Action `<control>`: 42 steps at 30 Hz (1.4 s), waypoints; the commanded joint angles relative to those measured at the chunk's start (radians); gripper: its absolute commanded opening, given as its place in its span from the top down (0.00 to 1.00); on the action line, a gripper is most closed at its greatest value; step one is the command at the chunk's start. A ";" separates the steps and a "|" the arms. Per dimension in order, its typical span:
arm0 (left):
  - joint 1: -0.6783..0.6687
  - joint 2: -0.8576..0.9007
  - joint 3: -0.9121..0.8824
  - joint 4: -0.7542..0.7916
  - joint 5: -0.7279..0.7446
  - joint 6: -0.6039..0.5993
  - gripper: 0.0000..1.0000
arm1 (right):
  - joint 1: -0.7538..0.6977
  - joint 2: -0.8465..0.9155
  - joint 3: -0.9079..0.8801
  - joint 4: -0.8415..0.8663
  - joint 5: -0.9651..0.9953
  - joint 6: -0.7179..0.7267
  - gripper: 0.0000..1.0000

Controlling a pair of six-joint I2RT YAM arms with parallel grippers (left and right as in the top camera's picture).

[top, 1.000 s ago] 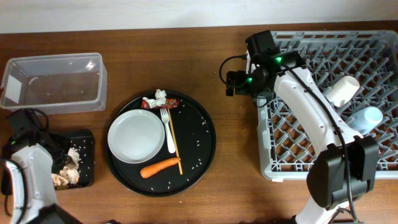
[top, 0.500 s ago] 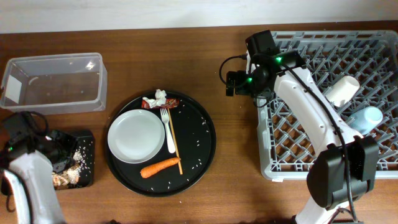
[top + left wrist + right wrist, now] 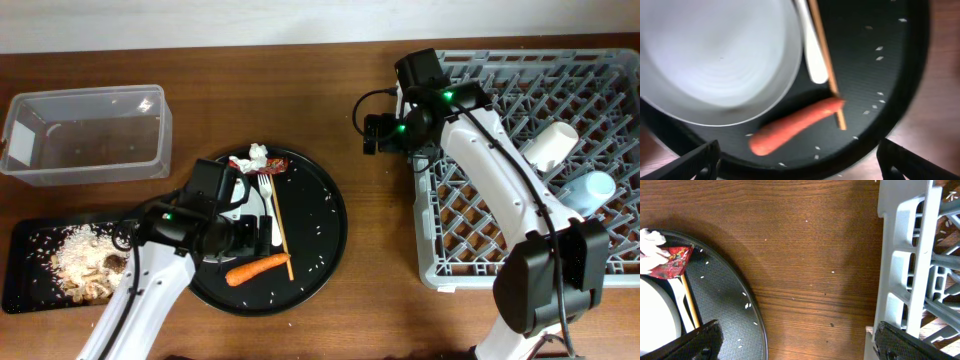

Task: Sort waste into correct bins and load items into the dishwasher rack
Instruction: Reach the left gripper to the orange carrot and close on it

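Observation:
My left gripper (image 3: 248, 233) hangs open over the round black tray (image 3: 320, 215), hiding the white plate from above. In the left wrist view its jaws stand wide apart and empty (image 3: 800, 167), with the orange carrot (image 3: 795, 125) just beyond them, beside the plate (image 3: 715, 55), white fork (image 3: 812, 55) and chopsticks (image 3: 827, 60). The carrot (image 3: 258, 268) lies at the tray's front. Red wrapper (image 3: 272, 166) and white tissue (image 3: 258, 153) sit at its back rim. My right gripper (image 3: 375, 135) is open and empty (image 3: 795, 342) over bare wood beside the dishwasher rack (image 3: 480, 215).
A clear tub (image 3: 85, 135) stands at the back left. The shallow black rectangular tray (image 3: 30, 285) at the front left holds rice and brownish scraps. A white cup (image 3: 552, 145) and a pale blue cup (image 3: 592, 190) lie in the rack. Rice grains dot the round tray.
My left arm has swung right from the black rectangular tray to above the round tray, and its jaws have opened wide. The right arm has not moved.

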 commanded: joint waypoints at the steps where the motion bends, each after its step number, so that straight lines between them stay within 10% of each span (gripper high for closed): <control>1: -0.006 0.032 0.000 0.020 -0.058 0.090 0.11 | -0.005 -0.010 0.014 0.000 0.007 0.008 0.01; 10: -0.082 0.314 0.000 0.046 0.004 0.148 0.23 | -0.005 -0.010 0.014 0.000 0.007 0.009 0.01; 42: -0.228 0.332 -0.151 0.170 -0.090 0.219 0.29 | -0.005 -0.010 0.014 0.000 0.007 0.009 0.01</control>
